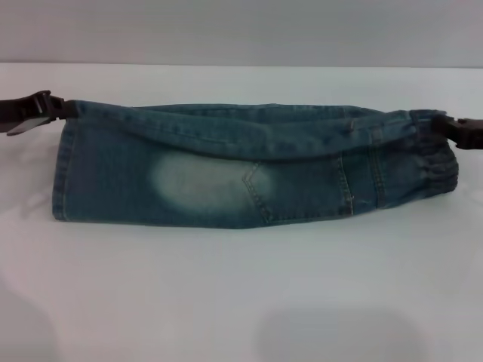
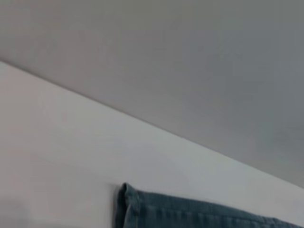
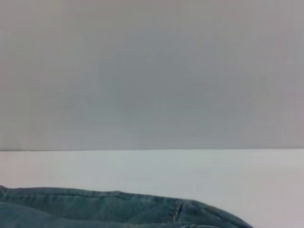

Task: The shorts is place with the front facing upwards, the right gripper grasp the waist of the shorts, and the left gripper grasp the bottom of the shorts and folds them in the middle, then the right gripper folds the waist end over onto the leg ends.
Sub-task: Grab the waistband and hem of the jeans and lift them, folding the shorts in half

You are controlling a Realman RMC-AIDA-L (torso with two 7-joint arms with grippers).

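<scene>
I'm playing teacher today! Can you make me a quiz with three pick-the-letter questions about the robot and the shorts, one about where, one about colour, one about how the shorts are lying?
1. Where is the left hand?
A. at the leg-hem end of the shorts
B. at the elastic waist
C. far off the cloth

2. What colour are the shorts?
A. red
B. blue-green with a pale patch
C. plain black

3. How do the shorts lie?
A. rolled in a ball
C. hanging in the air
B. folded lengthwise on the table

Answers:
1 A: in the head view it sits at the far corner of the leg ends, while the right hand is at the waist.
2 B: faded denim shows.
3 B: one long, narrow strip rests on the white table.
</scene>
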